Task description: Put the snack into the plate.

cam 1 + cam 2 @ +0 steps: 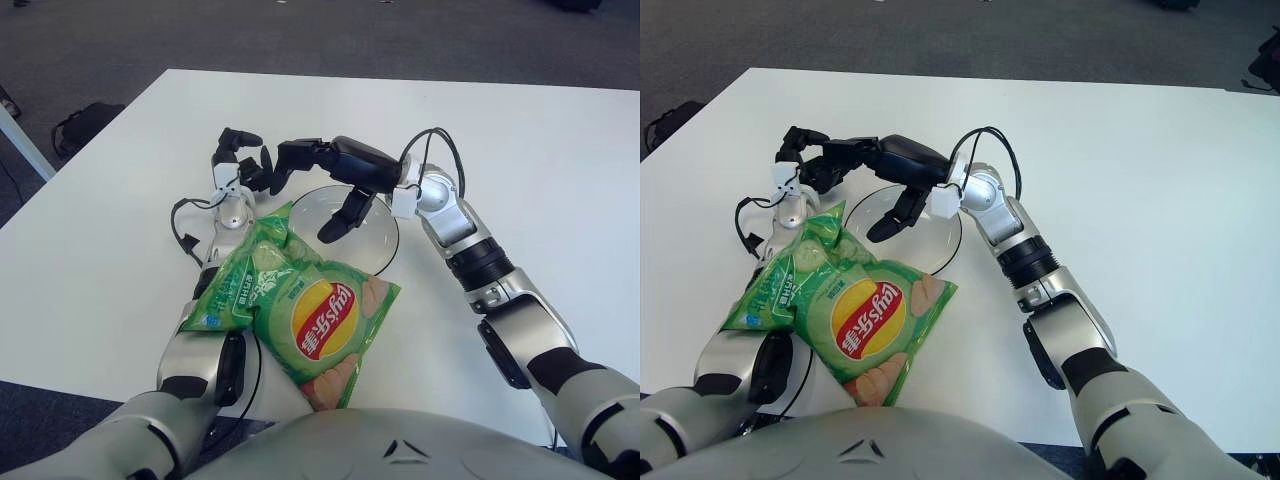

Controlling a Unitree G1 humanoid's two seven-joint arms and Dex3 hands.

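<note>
Snack bag (300, 315), green with a red and yellow logo, lies on the left forearm at the near left, its far right corner overlapping the near rim of the clear plate (385, 232) on the white table (540, 160). Right hand (320, 175) hovers over the plate, fingers spread, grasping nothing. Left hand (243, 160) sits just left of it, fingers curled, empty.

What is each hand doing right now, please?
Left hand: curled, holds nothing.
Right hand: open above the plate, holds nothing.
</note>
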